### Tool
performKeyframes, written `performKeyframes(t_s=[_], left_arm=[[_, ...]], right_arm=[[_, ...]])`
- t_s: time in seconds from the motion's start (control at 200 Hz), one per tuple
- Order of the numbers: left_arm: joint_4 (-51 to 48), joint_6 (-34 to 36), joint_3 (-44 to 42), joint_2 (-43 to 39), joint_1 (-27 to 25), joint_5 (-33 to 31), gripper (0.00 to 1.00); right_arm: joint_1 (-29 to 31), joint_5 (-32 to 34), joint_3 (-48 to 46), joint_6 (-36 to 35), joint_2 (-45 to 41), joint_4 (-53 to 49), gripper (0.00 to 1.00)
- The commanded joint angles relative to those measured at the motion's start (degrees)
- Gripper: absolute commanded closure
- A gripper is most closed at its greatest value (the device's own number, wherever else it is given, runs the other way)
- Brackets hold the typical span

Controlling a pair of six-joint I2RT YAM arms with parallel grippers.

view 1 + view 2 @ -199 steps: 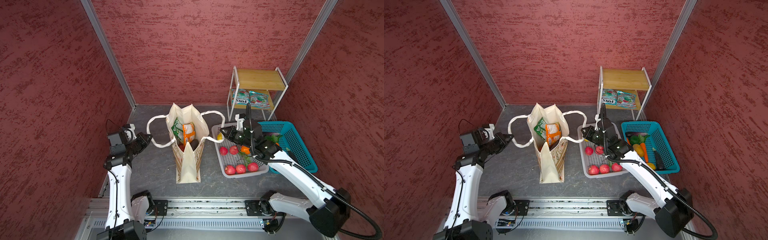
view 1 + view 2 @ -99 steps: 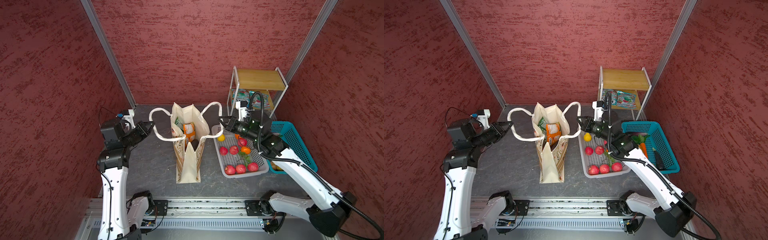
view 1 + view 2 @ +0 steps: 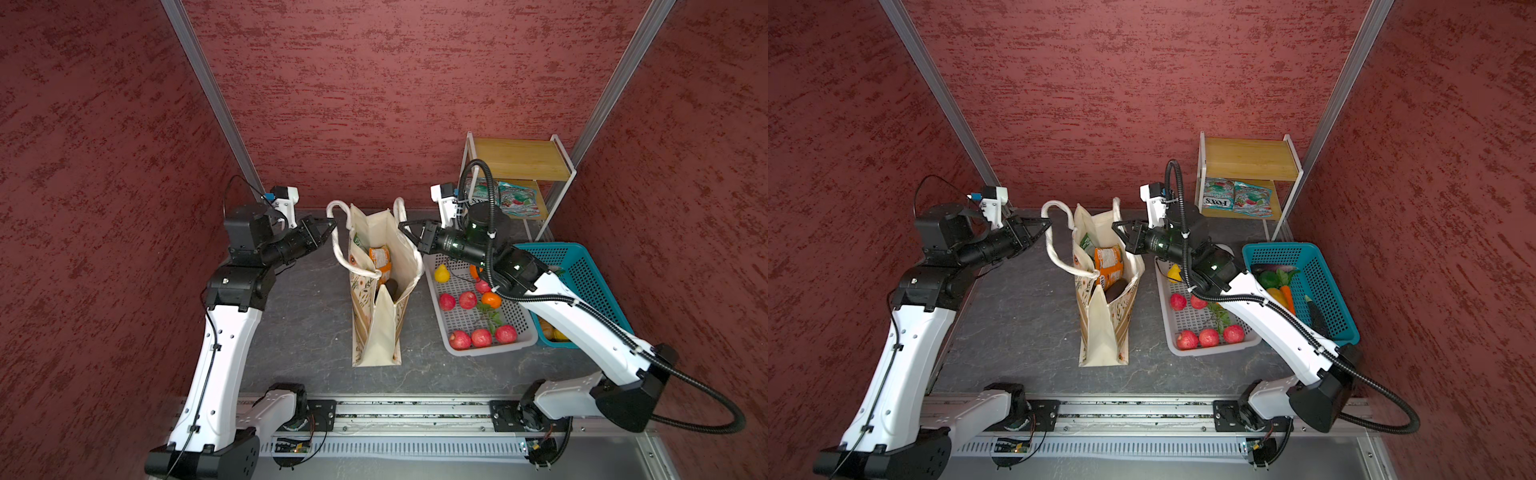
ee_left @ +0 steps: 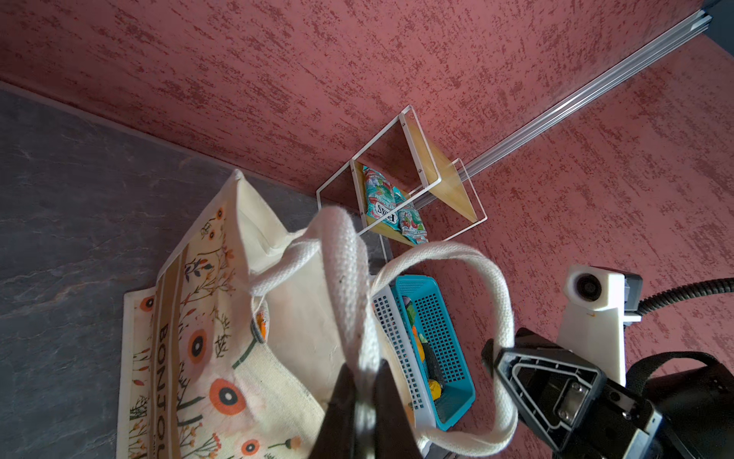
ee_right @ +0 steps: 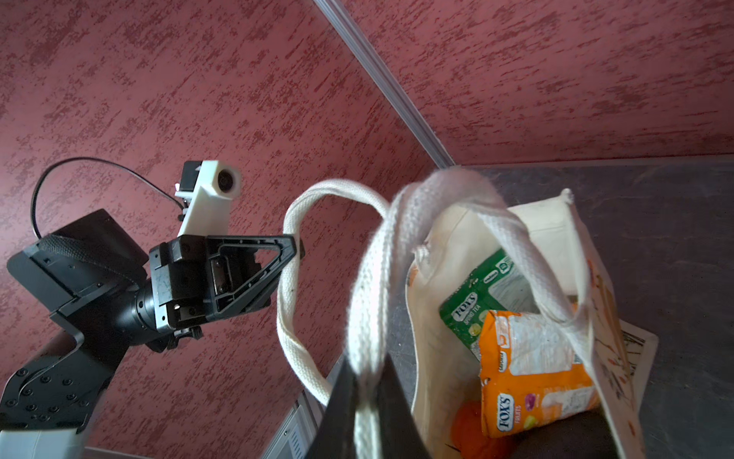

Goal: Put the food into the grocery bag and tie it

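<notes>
Setting: a dark grey tabletop (image 3: 299,332) boxed in by red textured walls, with two white arms reaching in from the near rail.
Grocery bag: the cream floral grocery bag (image 3: 374,332) (image 3: 1100,332) stands upright at the middle of the table, mouth open. The left wrist view shows part of its tan BONJOUR band (image 4: 163,357).
Inside the bag: an orange FOX'S packet (image 3: 380,262) (image 5: 532,369) lies against a green FOX'S packet (image 3: 1088,243) (image 5: 476,302). A dark rounded item (image 3: 1117,289) sits on their near side; what it is cannot be told.
Left gripper: the left gripper (image 3: 332,226) (image 3: 1048,224) is at the far left of the bag mouth, raised above the table. It is pinched closed on the left handle (image 3: 337,253) (image 4: 345,278), and the white webbing runs between its fingers.
Right gripper: the right gripper (image 3: 401,226) (image 3: 1115,226) mirrors it at the far right of the mouth. Its fingers are clamped on the right handle (image 3: 399,205) (image 5: 377,278).
Handles: in both top views the two loops are lifted, one on each side of the mouth, and show no knot.
Grey basket: the grey basket (image 3: 490,351) sits just right of the bag. It holds red apples (image 3: 482,337), a yellow fruit (image 3: 441,273) at its far end and an orange fruit (image 3: 491,300).
Teal basket: the teal basket (image 3: 1320,270) is at the grey basket's right side, partly under the right arm. A carrot (image 3: 1287,295) and other vegetables lie in it.
Shelf: a white-framed wooden shelf (image 3: 519,158) stands at the far right against the wall, with two more packets (image 3: 1237,199) on its lower board.
</notes>
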Motion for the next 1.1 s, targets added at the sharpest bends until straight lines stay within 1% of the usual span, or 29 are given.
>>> performKeyframes(t_s=[0.0, 0.215, 0.291, 0.456, 0.661, 0.937, 1.012, 1.097], left_arm=[[1.68, -0.16, 2.69, 1.2, -2.16, -0.14, 1.0], [3.59, -1.12, 5.2, 3.99, -7.88, -1.25, 1.0], [4.12, -1.2, 5.25, 4.34, -10.04, -1.49, 1.0], [4.48, -1.22, 4.0, 3.65, -13.68, -2.44, 1.0], [4.3, -1.59, 1.88, 1.34, -15.91, -3.25, 1.0], [2.24, -1.62, 0.08, -1.56, -17.37, -2.88, 1.0], [1.93, -1.72, -0.39, -2.62, -17.54, -2.59, 0.92], [1.61, -1.76, -0.86, -3.39, -17.54, -2.5, 0.88]], right_arm=[[2.62, -0.1, 3.41, -2.27, 2.05, 0.66, 1.0], [6.09, -1.5, 6.86, -3.02, 8.56, 1.39, 1.0], [6.24, -1.96, 6.93, -2.93, 9.89, 2.51, 1.0], [6.24, -0.75, 7.57, -4.05, 11.38, 4.32, 1.0], [5.33, -1.43, 10.3, -4.21, 13.6, 6.49, 1.0], [2.86, -1.88, 10.35, -2.17, 13.58, 12.8, 1.0], [2.64, -2.03, 10.2, -1.81, 13.56, 13.65, 1.0], [2.55, -2.23, 10.09, -1.45, 13.8, 14.53, 1.0]])
